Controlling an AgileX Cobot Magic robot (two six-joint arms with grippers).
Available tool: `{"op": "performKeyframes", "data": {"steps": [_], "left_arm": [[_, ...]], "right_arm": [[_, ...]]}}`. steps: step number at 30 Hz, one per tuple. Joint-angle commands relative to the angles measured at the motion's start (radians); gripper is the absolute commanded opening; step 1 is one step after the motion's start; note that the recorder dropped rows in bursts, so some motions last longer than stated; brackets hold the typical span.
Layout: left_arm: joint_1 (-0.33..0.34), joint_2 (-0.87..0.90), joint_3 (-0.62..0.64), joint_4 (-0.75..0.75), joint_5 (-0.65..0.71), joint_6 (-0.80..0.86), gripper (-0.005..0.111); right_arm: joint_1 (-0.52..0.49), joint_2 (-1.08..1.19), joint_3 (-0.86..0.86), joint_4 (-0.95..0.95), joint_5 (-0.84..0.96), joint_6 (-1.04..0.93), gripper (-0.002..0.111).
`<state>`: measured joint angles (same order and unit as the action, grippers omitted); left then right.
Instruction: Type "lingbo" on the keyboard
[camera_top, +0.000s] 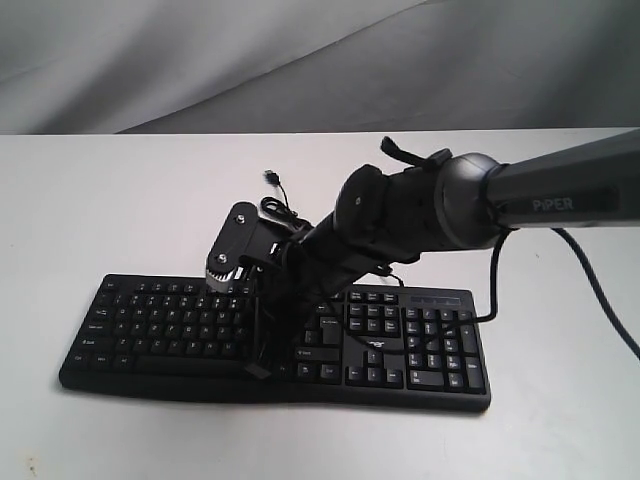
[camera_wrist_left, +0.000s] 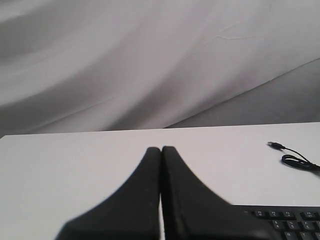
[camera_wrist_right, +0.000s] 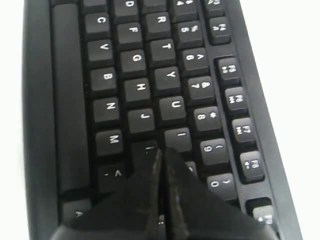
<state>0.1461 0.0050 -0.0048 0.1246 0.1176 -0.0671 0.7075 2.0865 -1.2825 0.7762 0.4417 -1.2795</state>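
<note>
White surface (camera_top: 100, 200); black keyboard (camera_top: 160, 325) flat at 6 o'clock, its cable plug (camera_top: 271, 176) loose at 12. Jaws of right gripper (camera_wrist_right: 161, 156) pressed together, making one poking tip beside the I key (camera_wrist_right: 178, 138). Jaws of left gripper (camera_wrist_left: 161, 150) likewise closed, held clear, probably idle.

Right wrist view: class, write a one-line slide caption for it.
Shut right gripper tip over the black keyboard, beside the I key.
</note>
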Motion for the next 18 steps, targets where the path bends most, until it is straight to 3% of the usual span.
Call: {"op": "performKeyframes", "data": {"steps": [1,18], "left_arm": [[-0.007,-0.005,0.005,0.0,-0.009,-0.002,0.001],[-0.007,-0.005,0.005,0.0,-0.009,-0.002,0.001]], "right_arm": [[-0.008,-0.012,-0.01,0.04,-0.014,-0.037,0.0],[-0.007,0.053,-0.08,0.07,0.006,-0.044,0.0]]}}
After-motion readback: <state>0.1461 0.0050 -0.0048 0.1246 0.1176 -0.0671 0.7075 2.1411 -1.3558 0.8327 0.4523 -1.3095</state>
